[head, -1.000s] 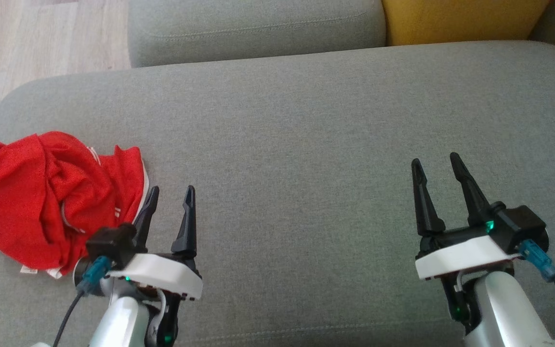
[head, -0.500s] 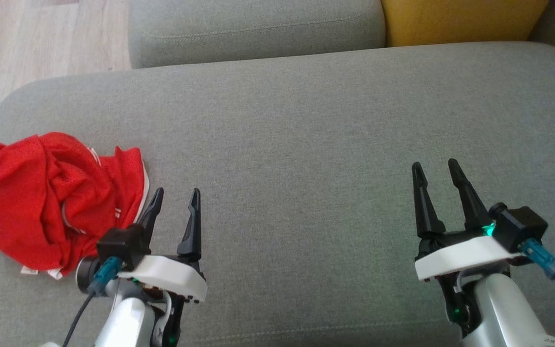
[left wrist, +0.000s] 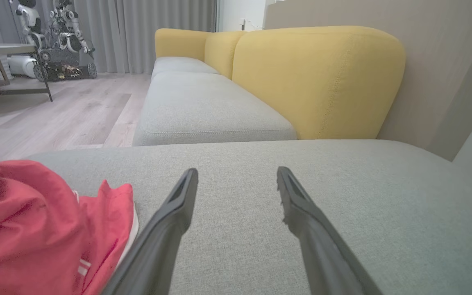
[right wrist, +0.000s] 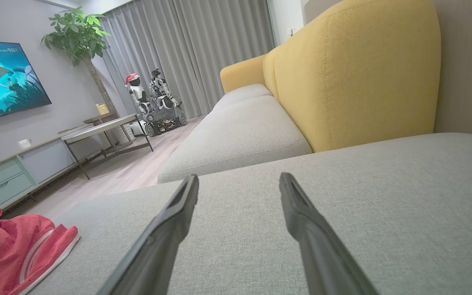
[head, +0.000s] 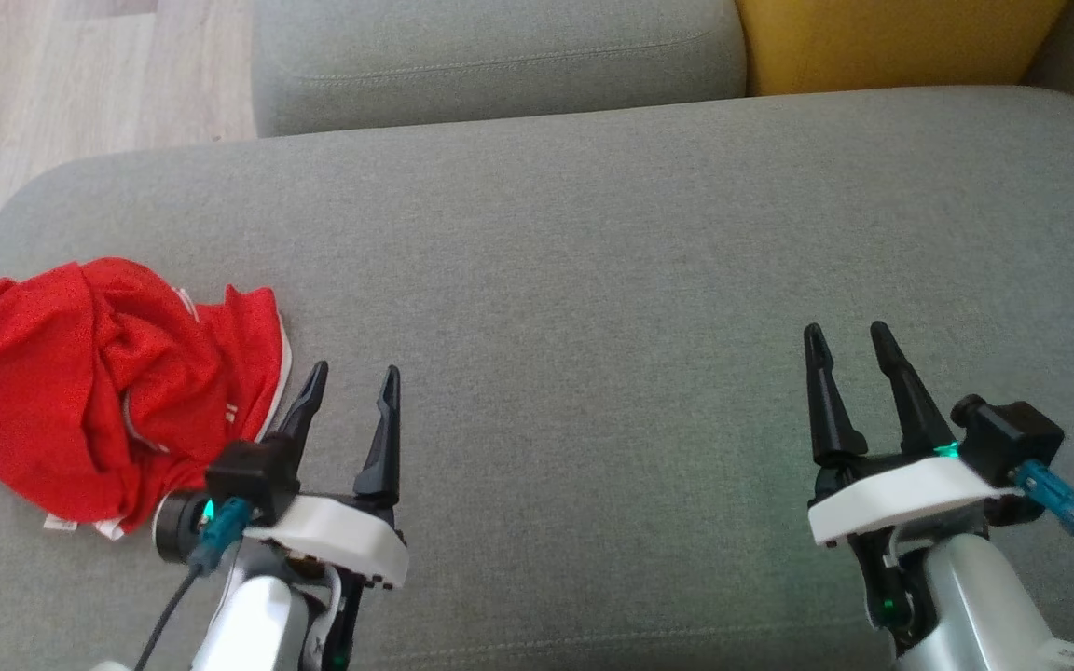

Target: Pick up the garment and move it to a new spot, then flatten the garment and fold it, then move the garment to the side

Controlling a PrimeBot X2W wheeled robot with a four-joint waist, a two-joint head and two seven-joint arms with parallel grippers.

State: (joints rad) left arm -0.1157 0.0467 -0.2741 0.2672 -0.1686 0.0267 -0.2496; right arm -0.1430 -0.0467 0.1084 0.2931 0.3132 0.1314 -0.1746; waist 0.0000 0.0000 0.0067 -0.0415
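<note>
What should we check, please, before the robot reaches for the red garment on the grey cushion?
1. Left gripper open: ok.
2. Right gripper open: ok.
3. Garment not gripped: ok, it lies bunched at the cushion's left end.
4. Left gripper close to the garment: ok, just right of its edge.
5. Left gripper touching the garment: cannot tell.
6. Garment flat: not ok.

The big grey sofa seat [head: 593, 261] is soft and flat. A crumpled red garment [head: 61, 391] lies by its left edge.
</note>
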